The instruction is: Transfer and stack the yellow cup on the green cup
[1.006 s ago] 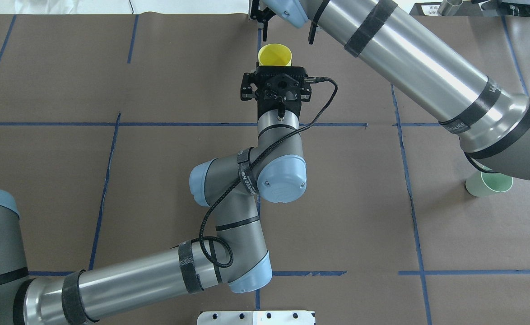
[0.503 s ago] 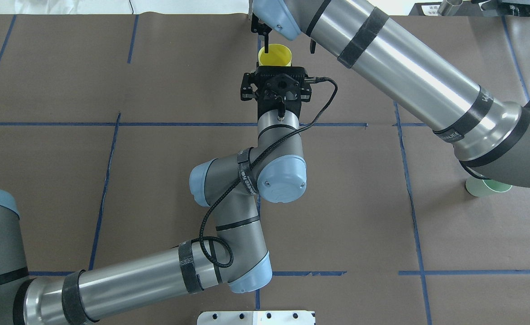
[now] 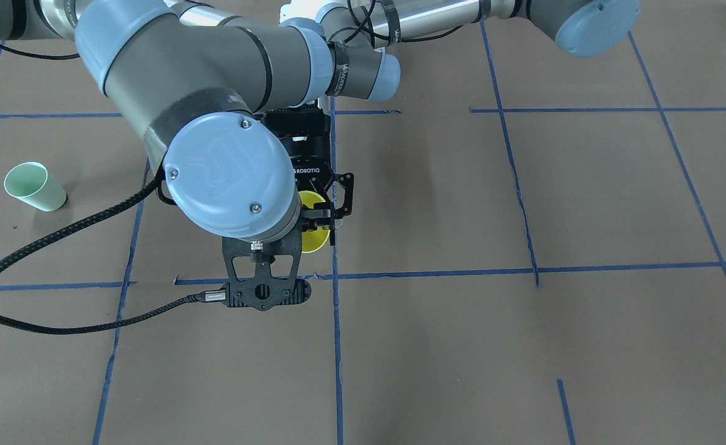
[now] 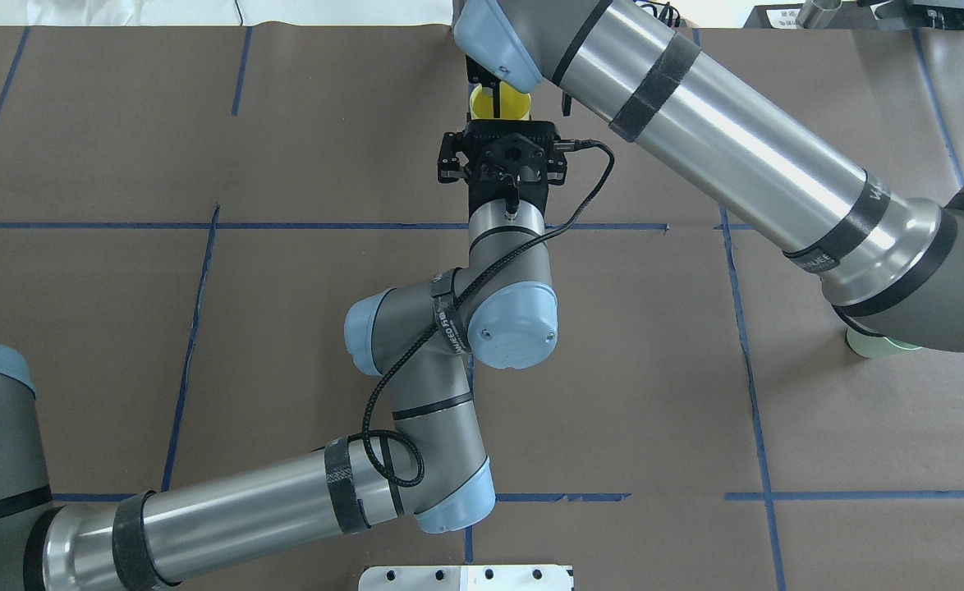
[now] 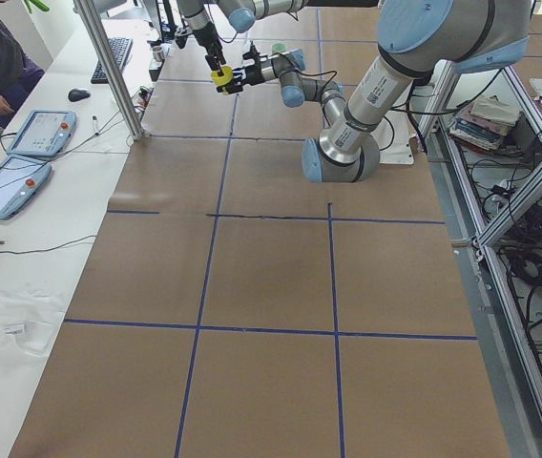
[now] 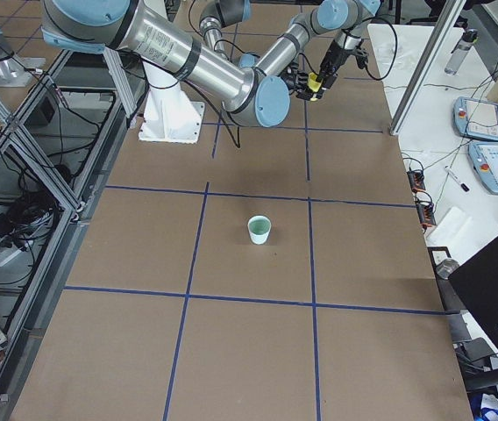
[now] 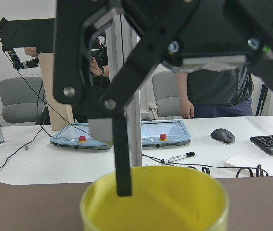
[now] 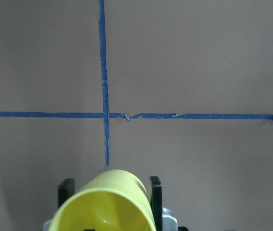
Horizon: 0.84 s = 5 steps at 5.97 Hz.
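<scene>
The yellow cup (image 4: 515,104) is held upright above the table's far middle, also seen in the front view (image 3: 313,240). My left gripper (image 3: 321,213) is shut on its sides from the robot's side; its black fingers (image 8: 155,192) flank the cup (image 8: 107,202) in the right wrist view. My right gripper (image 4: 531,92) is open over the cup. In the left wrist view one of its fingers (image 7: 122,159) reaches down inside the cup (image 7: 155,202). The green cup (image 3: 32,185) stands upright on the table at the robot's right, far from both grippers. In the overhead view it (image 4: 872,346) is mostly hidden by the right arm.
The right wrist's black cable (image 3: 60,321) loops above the table. Beyond the far edge stand a metal post (image 5: 109,67) and the operators' desk with tablets (image 7: 79,139). Blue tape lines (image 4: 195,328) divide the brown table cover.
The right arm has lowered its gripper slightly onto the yellow cup, one finger now inside it. The left arm and cup have stayed still. The right elbow covers more of the green cup.
</scene>
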Available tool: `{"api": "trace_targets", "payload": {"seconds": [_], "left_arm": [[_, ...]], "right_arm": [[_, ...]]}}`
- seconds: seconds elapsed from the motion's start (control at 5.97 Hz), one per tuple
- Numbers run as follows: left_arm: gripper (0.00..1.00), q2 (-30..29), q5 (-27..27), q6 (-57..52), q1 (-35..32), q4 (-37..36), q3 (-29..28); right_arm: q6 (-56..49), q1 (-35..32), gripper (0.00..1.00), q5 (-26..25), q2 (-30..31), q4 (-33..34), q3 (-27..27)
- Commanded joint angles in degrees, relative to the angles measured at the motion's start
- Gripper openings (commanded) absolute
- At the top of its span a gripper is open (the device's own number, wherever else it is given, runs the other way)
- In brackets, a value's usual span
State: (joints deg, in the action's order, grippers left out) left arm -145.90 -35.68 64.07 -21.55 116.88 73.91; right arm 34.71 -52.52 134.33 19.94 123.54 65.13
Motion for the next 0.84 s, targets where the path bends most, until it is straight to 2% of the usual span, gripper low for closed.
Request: {"api": "trace_targets", "payload": {"seconds": [0.0, 0.17, 0.67], "left_arm": [[0.39, 0.00, 0.00, -0.09, 0.02, 0.02, 0.01], [0.39, 0.00, 0.00, -0.09, 0.02, 0.02, 0.01], [0.39, 0.00, 0.00, -0.18, -0.07, 0.10, 0.09]], "right_arm": [[-1.48, -0.03, 0.51, -0.03, -0.16, 3.53, 1.21], [-1.49, 0.05, 0.47, 0.06, -0.25, 3.55, 1.31], [-1.49, 0.14, 0.47, 0.15, -0.60, 3.55, 1.40]]}}
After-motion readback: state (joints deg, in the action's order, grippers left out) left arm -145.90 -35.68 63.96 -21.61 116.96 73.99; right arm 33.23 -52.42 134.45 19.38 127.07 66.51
